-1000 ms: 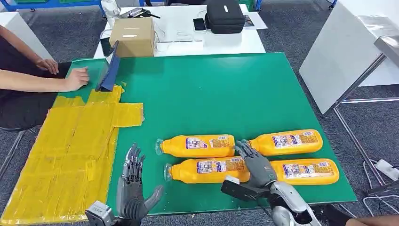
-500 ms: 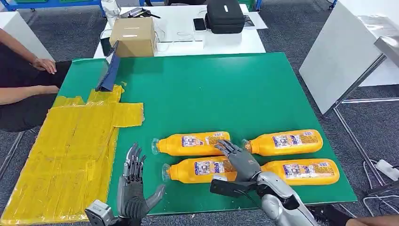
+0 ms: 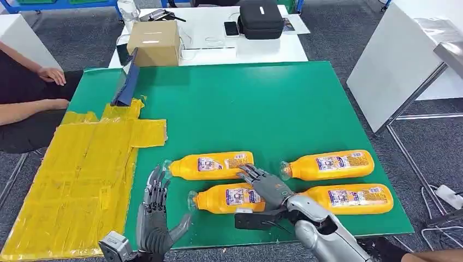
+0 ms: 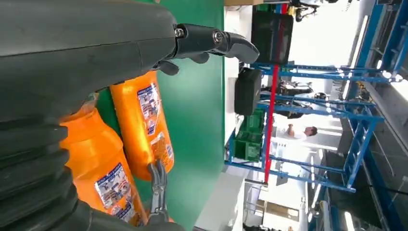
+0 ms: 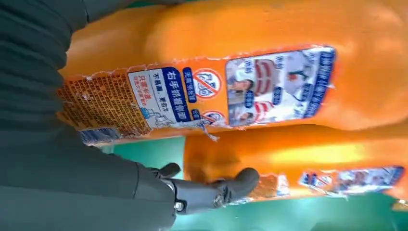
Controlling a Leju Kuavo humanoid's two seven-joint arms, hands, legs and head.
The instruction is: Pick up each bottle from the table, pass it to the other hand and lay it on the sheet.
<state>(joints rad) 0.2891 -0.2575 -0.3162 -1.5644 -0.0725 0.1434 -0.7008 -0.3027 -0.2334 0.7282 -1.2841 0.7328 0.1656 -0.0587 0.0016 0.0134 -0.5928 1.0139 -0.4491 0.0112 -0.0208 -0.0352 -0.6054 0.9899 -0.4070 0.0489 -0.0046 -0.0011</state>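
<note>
right hand [image 3: 267, 185] spread over two bottles [image 3: 210, 165] [image 3: 229, 198], gripping neither; two more [image 3: 327, 165] [image 3: 352, 197] at 3 o'clock. left hand [image 3: 154, 210] open. box [image 3: 154, 42] at 11.

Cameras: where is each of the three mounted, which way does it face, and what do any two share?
Head view: high on the body, looking forward and down at the green table, four orange bottles and the yellow sheet; the left hand and right hand come in from below.
Left wrist view: behind the left hand, looking across the table at two orange bottles.
Right wrist view: behind the right hand, close over two bottle labels.
Shared: both the head and right wrist views show the near left bottle under the right hand.
</note>
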